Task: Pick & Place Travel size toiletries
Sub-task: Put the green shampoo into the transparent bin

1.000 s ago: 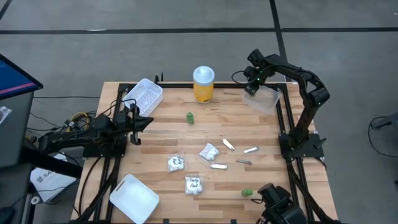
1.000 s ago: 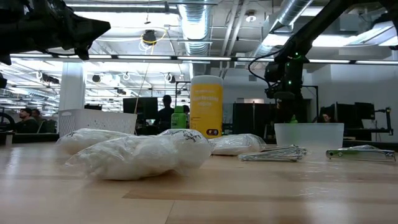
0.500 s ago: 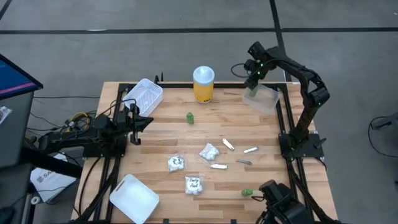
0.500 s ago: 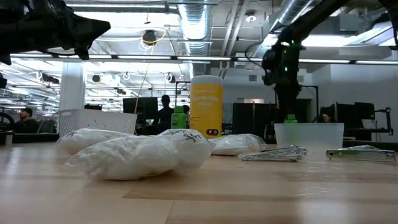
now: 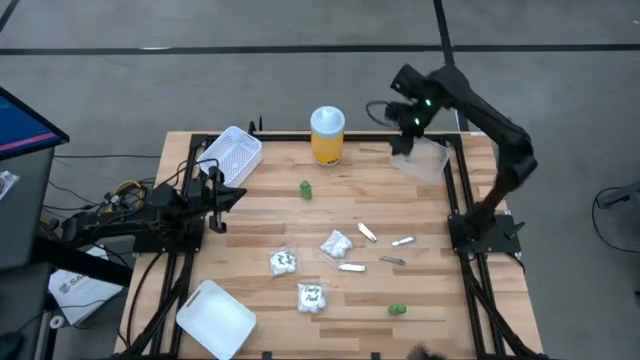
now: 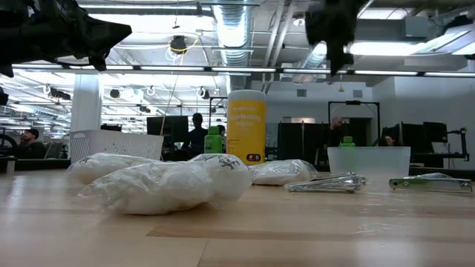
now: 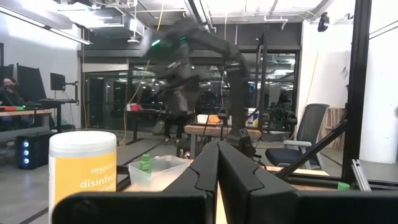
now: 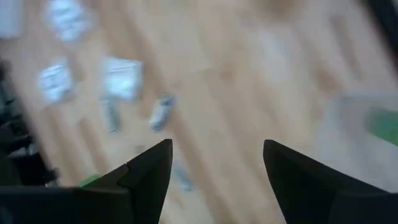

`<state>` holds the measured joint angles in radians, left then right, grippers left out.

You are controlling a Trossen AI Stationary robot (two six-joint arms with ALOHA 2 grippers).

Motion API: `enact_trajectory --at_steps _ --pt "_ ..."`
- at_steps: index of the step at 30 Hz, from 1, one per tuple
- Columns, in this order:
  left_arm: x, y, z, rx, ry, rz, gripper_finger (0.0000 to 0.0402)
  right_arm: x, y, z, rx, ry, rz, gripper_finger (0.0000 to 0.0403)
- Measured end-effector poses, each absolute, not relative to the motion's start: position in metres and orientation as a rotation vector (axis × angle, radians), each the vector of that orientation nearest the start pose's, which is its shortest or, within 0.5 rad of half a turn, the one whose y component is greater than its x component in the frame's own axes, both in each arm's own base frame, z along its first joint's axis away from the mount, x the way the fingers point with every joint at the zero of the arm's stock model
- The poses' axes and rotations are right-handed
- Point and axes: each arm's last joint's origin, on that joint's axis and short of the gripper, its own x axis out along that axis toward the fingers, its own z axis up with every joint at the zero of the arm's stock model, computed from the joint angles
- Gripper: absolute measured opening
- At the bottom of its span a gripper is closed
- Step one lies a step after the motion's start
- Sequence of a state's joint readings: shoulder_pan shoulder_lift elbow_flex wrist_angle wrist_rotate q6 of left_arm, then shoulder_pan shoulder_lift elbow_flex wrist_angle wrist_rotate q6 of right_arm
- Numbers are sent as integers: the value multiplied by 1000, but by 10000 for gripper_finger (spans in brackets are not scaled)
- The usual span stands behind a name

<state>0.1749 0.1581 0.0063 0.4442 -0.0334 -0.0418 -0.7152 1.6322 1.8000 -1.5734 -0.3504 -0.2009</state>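
Spreading wide with nothing between them, the right arm's fingers [image 8: 149, 171] hang above the clear plastic tub [image 5: 421, 158] at the desk's far right corner; 1 green round piece [image 7: 145, 163] already sits inside it. The left gripper [image 5: 215, 192] waits at the desk's [image 5: 260, 220] left edge, fingers pressed together. Still loose: 2 green round pieces [image 5: 305, 188], 4 slim silvery nail clippers and 3 white printed packets [image 5: 337, 243] mid-desk. The clippers look light, stiff and slippery, best pinched across the middle; the soft packets should squash, so grip their bulk.
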Motion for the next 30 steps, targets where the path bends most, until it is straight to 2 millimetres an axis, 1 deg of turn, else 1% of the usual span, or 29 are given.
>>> enact_trajectory --at_steps 4,8,11,15,18,21,24,27,30 --pt "101 19 195 -20 -298 201 1 223 -118 391 524 1200 -126 243" --pt "101 19 196 -20 -303 201 1 212 -56 409 536 1183 -94 243" --pt "101 19 196 -20 -305 201 1 207 -16 414 539 1197 -92 243" --pt "101 19 196 -20 -307 200 1 202 29 416 511 1223 -58 243" --pt "101 19 196 -20 -309 201 1 207 58 410 459 1267 -30 243" --pt "101 19 196 -20 -310 201 1 214 86 399 369 1329 14 243" --pt "101 19 197 -19 -312 200 1 224 114 382 258 1416 46 243" --pt "101 19 197 -19 -313 200 1 231 134 365 167 1489 38 244" --pt "101 19 197 -19 -314 200 1 238 152 356 120 1473 56 246"
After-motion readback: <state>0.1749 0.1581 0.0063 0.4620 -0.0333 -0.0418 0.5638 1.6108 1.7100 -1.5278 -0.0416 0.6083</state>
